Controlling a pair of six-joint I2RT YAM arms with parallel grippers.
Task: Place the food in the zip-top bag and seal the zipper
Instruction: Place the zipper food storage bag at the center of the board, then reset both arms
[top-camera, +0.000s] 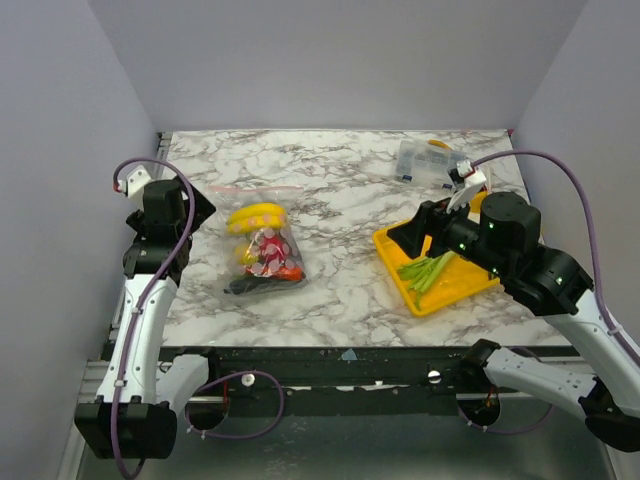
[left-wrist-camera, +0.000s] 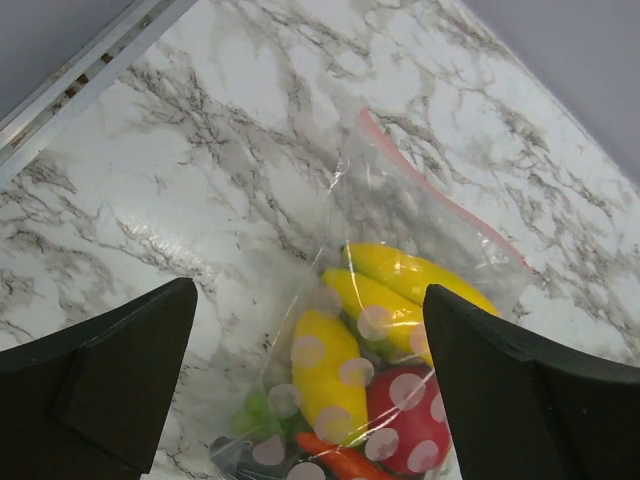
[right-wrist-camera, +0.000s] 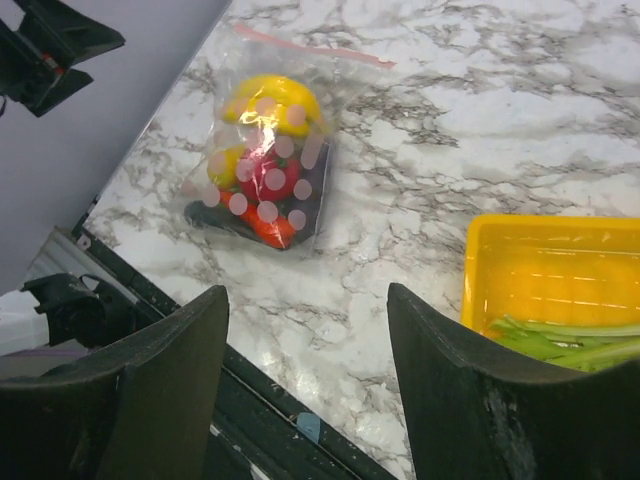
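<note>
- Food (top-camera: 264, 252) is all inside the zip-top bag (top-camera: 262, 240), bunched up at the bag's near end, on the left side of the marble table (top-camera: 345, 185).
- I can see yellow bananas (left-wrist-camera: 395, 275), a round red fruit (left-wrist-camera: 405, 410), a bit of green and something dark at the bottom.
- Yellow tray (top-camera: 470, 285) sits on the right side, well apart from the bag, with green stalks (top-camera: 428, 270) in it.
- Right gripper (right-wrist-camera: 307, 292) hangs over the tray's far-left corner. Its jaws are wide apart and hold nothing.
- Left gripper (left-wrist-camera: 308, 292) hangs just left of the bag. Its jaws are wide apart and hold nothing.
- Zipper (top-camera: 258, 188) is the pink strip at the bag's far end. It lies flat and straight. I cannot tell if it is pressed closed.
- Clear box (top-camera: 425, 160) stands at the far right of the table.
</note>
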